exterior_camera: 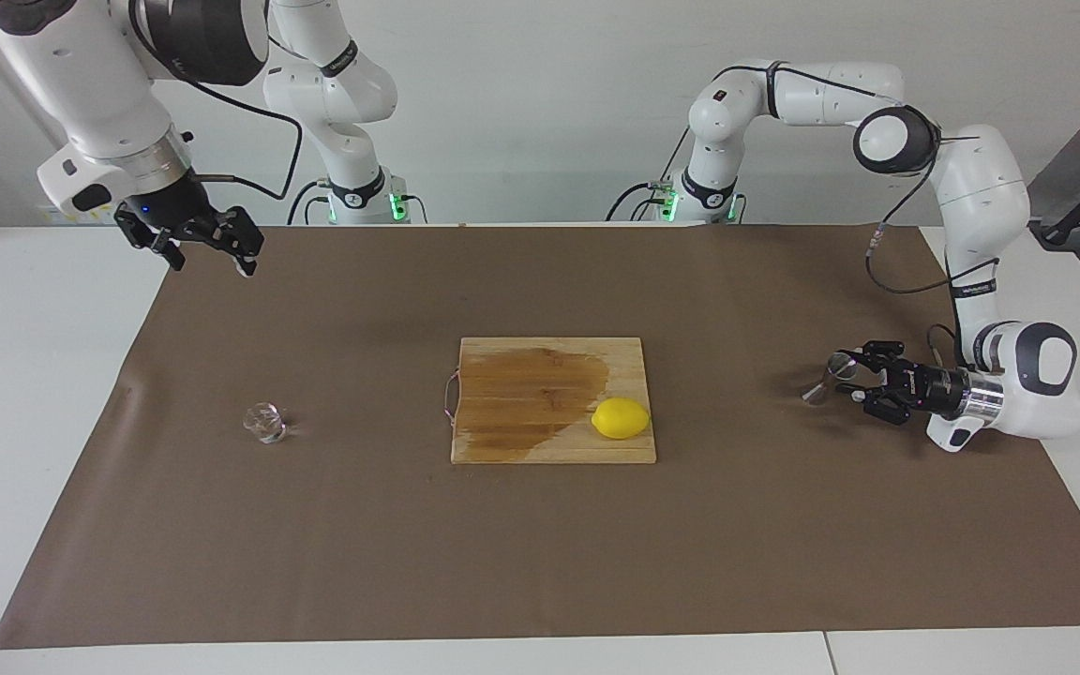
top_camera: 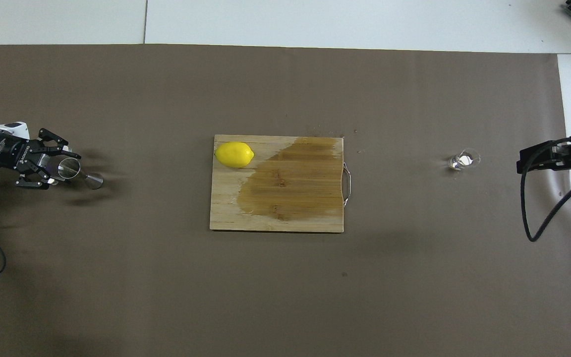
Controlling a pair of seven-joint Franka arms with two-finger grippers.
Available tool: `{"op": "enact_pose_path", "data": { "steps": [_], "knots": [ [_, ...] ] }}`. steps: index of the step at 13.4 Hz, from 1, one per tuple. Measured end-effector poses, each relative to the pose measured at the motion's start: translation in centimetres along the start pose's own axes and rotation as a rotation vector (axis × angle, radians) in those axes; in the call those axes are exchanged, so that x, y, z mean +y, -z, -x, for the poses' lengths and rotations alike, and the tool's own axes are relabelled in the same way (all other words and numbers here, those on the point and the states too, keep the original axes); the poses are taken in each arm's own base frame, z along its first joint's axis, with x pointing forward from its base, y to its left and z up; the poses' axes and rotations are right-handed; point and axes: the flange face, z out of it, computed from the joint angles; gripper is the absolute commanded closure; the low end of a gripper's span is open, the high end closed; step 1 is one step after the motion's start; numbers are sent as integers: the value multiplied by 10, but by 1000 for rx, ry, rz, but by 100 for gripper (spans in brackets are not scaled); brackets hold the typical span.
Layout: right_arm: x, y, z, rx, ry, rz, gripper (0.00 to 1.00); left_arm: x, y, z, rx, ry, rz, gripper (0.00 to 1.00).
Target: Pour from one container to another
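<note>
The clear glass cup (exterior_camera: 264, 422) stands alone on the brown paper toward the right arm's end; it also shows in the overhead view (top_camera: 463, 160). The silver jigger (exterior_camera: 821, 386) is at the left arm's end, standing upright with its upper cone between the fingers, and shows in the overhead view (top_camera: 89, 178) too. My left gripper (exterior_camera: 847, 378) lies level just above the paper and is closing on the jigger's upper cone (top_camera: 65, 169). My right gripper (exterior_camera: 210, 261) is open and empty, raised high over the paper's edge at its own end, well away from the cup.
A wooden cutting board (exterior_camera: 502, 441) with a large wet stain lies in the middle of the table. A yellow lemon (exterior_camera: 621, 418) sits on the board's corner toward the left arm. Brown paper (exterior_camera: 540, 562) covers the table.
</note>
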Motion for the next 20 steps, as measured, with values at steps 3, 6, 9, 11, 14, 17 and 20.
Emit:
{"op": "enact_pose_path", "data": {
  "steps": [3, 6, 9, 11, 14, 17, 20],
  "knots": [
    [0, 0, 0, 0, 0, 0, 0, -1, -1, 0, -1, 1, -8, 63],
    [0, 0, 0, 0, -1, 0, 0, -1, -2, 0, -3, 0, -11, 63],
    [1, 0, 0, -1, -1, 0, 0, 1, -4, 2, -5, -5, -15, 62],
    [1, 0, 0, -1, -1, 0, 0, 7, -12, 7, -9, -15, -28, 61],
    [1, 0, 0, -1, -1, 0, 0, 27, -39, 18, -38, -44, -59, 61],
    [1, 0, 0, -1, -1, 0, 0, 54, -74, 46, -67, -88, -77, 61],
    [3, 0, 0, -1, 1, 0, 0, 82, -122, 77, -52, -110, -81, 61]
  ]
}}
